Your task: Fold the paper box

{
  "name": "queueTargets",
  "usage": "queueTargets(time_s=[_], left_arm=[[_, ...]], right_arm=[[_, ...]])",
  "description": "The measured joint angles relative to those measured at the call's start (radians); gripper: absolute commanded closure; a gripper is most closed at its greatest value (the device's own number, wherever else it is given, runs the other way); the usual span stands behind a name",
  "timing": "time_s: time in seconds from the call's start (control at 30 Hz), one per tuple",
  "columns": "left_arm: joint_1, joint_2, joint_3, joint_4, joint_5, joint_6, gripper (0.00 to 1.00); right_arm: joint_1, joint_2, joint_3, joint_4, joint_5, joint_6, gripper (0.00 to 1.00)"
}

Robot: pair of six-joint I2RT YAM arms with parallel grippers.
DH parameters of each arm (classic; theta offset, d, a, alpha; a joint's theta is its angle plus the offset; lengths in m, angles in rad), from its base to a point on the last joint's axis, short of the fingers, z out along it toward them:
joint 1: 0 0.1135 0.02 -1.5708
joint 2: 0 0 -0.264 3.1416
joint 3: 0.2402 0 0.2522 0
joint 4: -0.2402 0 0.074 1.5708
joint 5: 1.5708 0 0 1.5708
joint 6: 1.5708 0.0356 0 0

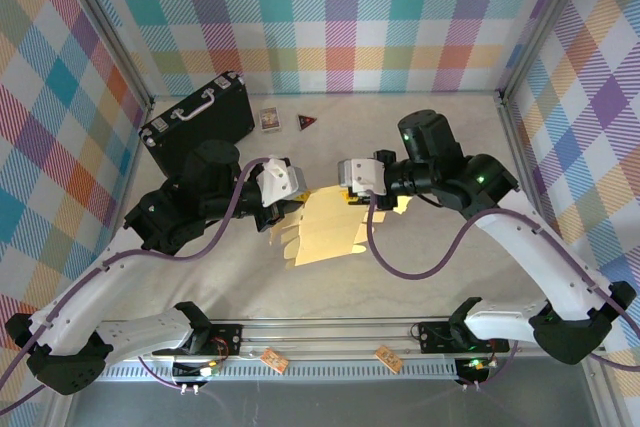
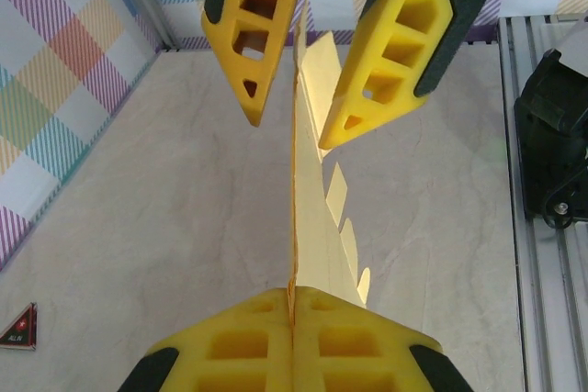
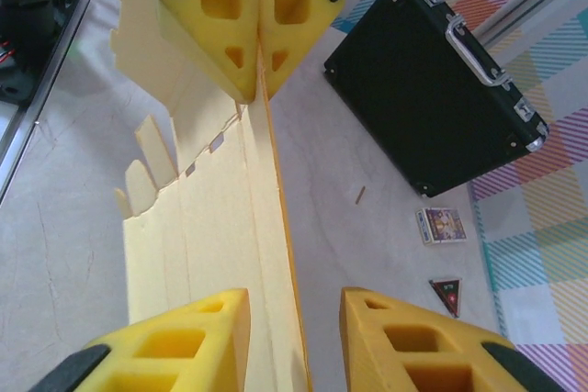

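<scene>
Pastel plaid walls [image 1: 330,17], pale marbled tabletop [image 1: 340,147] — aluminium corner posts [image 1: 105,27]

paper box [image 1: 330,227]: pale yellow, plain
fingers [image 2: 266,314]: bright yellow, black backs
case [image 1: 195,125]: black, silver handle
walls [image 1: 340,17]: pastel plaid, many colours
table [image 1: 440,282]: pale beige, faint marbling
cables [image 1: 408,274]: purple
arms [image 1: 540,252]: black and white
triangle [image 1: 307,122]: dark, red mark

The paper box [image 1: 325,232] blocks the middle of the table [image 1: 450,137], the black case [image 1: 197,119], small card [image 1: 269,119] and red triangle [image 1: 307,122] crowd the far left, and the far right lies open.
</scene>
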Motion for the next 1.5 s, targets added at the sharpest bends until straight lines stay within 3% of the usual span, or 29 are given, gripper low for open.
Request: queueTargets(time_s=[0.2, 0.3, 0.37, 0.4, 0.47, 0.53, 0.7, 1.03, 1.23, 1.5], left_arm=[[0.0, -0.004, -0.004, 0.0, 0.0, 0.003, 1.0], [0.0, -0.005, -0.005, 0.0, -0.001, 0.003, 0.98], [0.0, -0.01, -0.01, 0.007, -0.012, 0.002, 0.65], [0.002, -0.014, -0.014, 0.011, -0.018, -0.002, 0.56], [0.003, -0.032, -0.026, 0.012, -0.027, -0.018, 0.41], [0.003, -0.054, -0.038, 0.016, -0.034, -0.034, 0.35], [0.003, -0.132, -0.093, 0.047, -0.039, -0.058, 0.36], [0.003, -0.173, -0.154, 0.084, -0.05, -0.088, 0.51], [0.003, -0.191, -0.171, 0.098, -0.016, -0.093, 0.44], [0.003, -0.15, -0.166, 0.112, 0.054, -0.094, 0.43]], right_arm=[[0.005, 0.001, -0.019, 0.0, 0.011, 0.0, 0.79], [0.009, 0.001, -0.019, 0.0, 0.02, 0.005, 0.91], [0.012, 0.001, -0.019, -0.001, 0.024, 0.011, 0.98], [0.012, 0.001, -0.019, 0.0, 0.03, 0.019, 0.99], [0.014, 0.001, -0.019, 0.018, 0.044, 0.033, 1.0], [0.014, 0.001, -0.019, 0.027, 0.058, 0.042, 1.0], [0.014, 0.003, -0.019, 0.039, 0.08, 0.068, 1.0], [0.014, 0.003, -0.019, 0.053, 0.094, 0.114, 1.0], [0.014, 0.003, -0.019, 0.055, 0.093, 0.121, 1.0], [0.014, 0.003, -0.019, 0.06, 0.083, 0.14, 1.0]])
